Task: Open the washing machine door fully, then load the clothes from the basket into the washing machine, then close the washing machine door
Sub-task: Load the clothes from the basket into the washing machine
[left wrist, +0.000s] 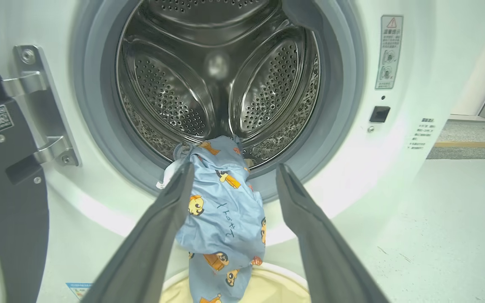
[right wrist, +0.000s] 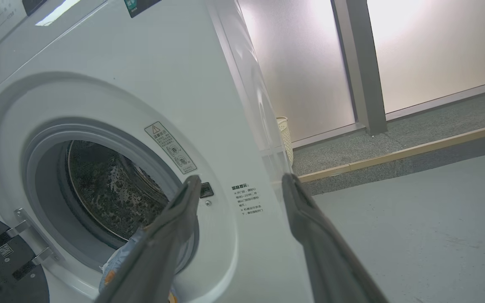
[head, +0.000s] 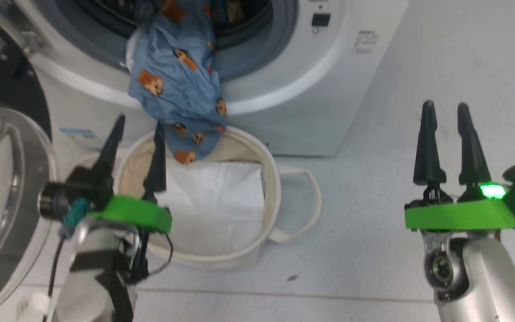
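- two grippers, both with jaws spread wide and nothing between them: the left gripper (head: 139, 124) hangs just in front of the clothes, aimed at the drum mouth. the right gripper (head: 445, 106) stands well off to the right, over the floor (head: 373, 201).
- the clothes (head: 177, 85) lie draped over the lower lip of the washing machine (head: 311, 103) opening. their upper part sits inside the steel drum (left wrist: 225, 75), and the lower end hangs out with its tip inside the rim of the basket (head: 275, 179).
- long axis: it runs from the drum down and out toward the basket, near vertical in the left wrist view, with the loose bear-print end pointing down.
- done, as i judge it: the washing machine door (head: 2, 188) stands swung wide to the left. the bundle is mostly lifted out of the basket, which shows its flat white sheet (head: 213, 201).
- left: push the hanging end past the gasket (left wrist: 89, 105), then shut the door.
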